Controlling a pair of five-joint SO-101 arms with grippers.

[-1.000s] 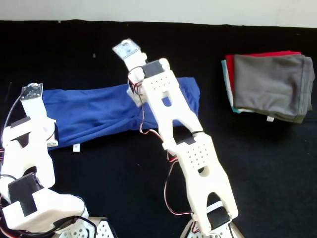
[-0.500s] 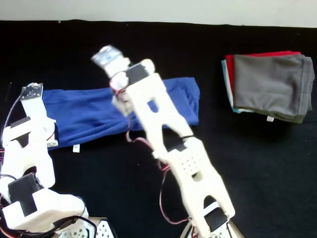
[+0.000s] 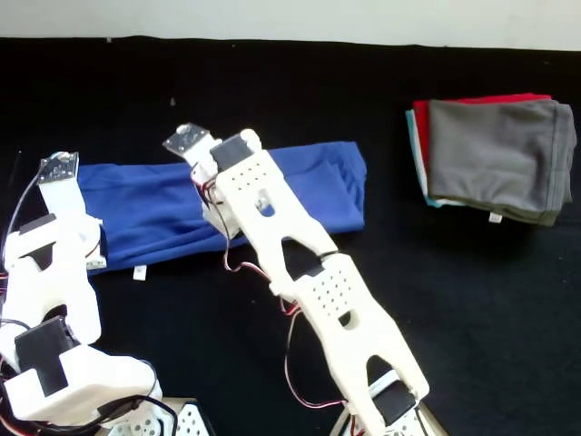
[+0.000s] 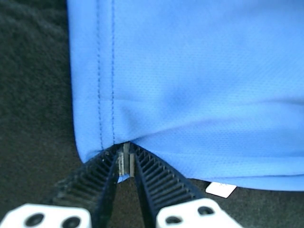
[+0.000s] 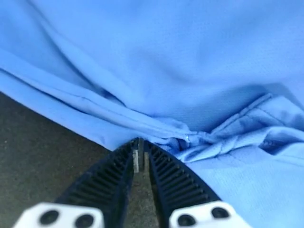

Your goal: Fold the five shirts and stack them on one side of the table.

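- The blue shirt [image 3: 163, 204] lies spread in a long band across the left and middle of the table [image 3: 472, 309], its length running side to side. It is creased and only partly folded.
- A small white label [image 3: 139, 271] shows at the shirt's near edge towards the left end; the left wrist view shows the same label [image 4: 221, 189] just under the hem.
- The left gripper [image 4: 126, 159] sits at the shirt's stitched corner [image 4: 102, 137]. Its jaws are drawn nearly together, with a sliver of blue fabric pinched between the ribbed pads [image 4: 154, 173].
- The right gripper [image 5: 140, 154] sits at a bunched, folded edge of the blue shirt [image 5: 190, 71], near gathered seams. Its jaws are closed to a thin slit at the cloth's edge, and they appear to hold nothing.
- In the high view the left arm [image 3: 54, 272] stands at the shirt's left end, and the right arm [image 3: 290, 263] reaches diagonally across the shirt's middle.
- A stack of folded shirts [image 3: 495, 159] rests at the far right of the table, well apart from the blue shirt. A grey one lies on top, with red [image 3: 481, 98] and teal [image 3: 415, 150] edges showing beneath it.
- The table is covered in black cloth; a pale wall [image 3: 363, 18] runs behind it.
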